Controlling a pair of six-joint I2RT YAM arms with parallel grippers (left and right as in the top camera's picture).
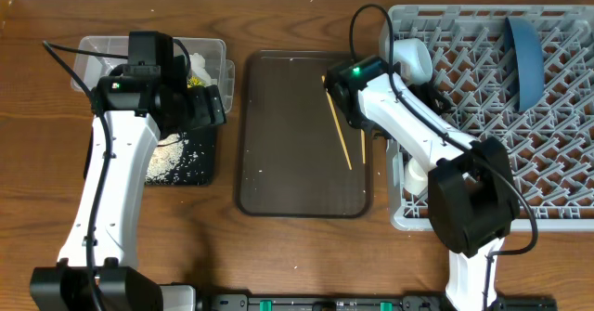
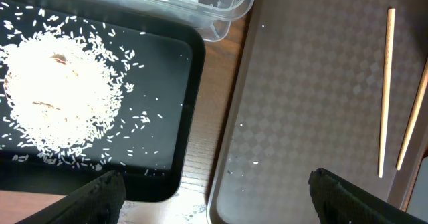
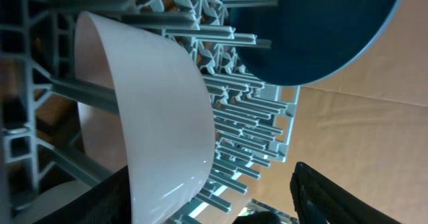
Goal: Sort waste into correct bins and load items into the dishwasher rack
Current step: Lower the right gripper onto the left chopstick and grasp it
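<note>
White bowl (image 3: 167, 110): stood on edge in the dishwasher rack (image 3: 247, 144);
Right gripper (image 3: 210, 194): jaws wide, close by the bowl, gripping nothing;
Withdrawal: I judged a straight retreat best, no sideways sweep;
Left gripper (image 2: 214, 197): wide, empty;
Chopsticks (image 2: 386, 90): lay on brown tray (image 2: 301, 117), unloaded.

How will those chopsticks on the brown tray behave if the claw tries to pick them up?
The chopsticks look thin and straight, so probably stiff and light. Lying flat on the brown tray, they may slide or roll when nudged, and offer little height to pinch.
</note>
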